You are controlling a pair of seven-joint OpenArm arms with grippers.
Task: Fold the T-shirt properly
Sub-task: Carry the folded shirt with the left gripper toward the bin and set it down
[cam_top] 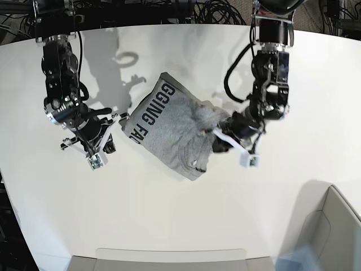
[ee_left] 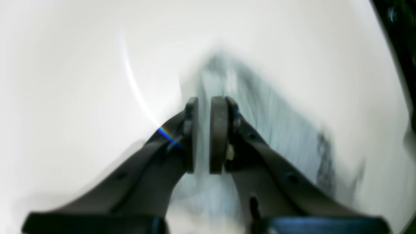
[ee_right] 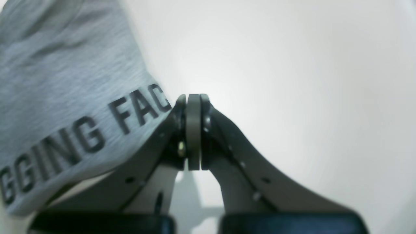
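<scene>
In the base view, going left to right, the right claw point(cam_top: 117, 119) comes first, at about nine o'clock from the scene's middle. Its jaws are pressed fully together with nothing between them, as the right wrist view point(ee_right: 194, 131) shows plainly. The T-shirt point(cam_top: 172, 132) lies just beside this claw, toward three o'clock of it, its lettered edge nearly touching the fingertips. In the wrist view the grey cloth with black capitals sits at ten o'clock of the closed jaws.

The T-shirt is bunched in a rough, partly folded heap near the middle of the white counter point(cam_top: 186, 220), the lettering running along its left edge.

At the shirt's three o'clock side is the left claw point(cam_top: 221, 134), raised above the rumpled cloth. The left wrist view point(ee_left: 204, 135) is smeared by motion; the jaws stand slightly apart and nothing seems to be pinched between them.
</scene>
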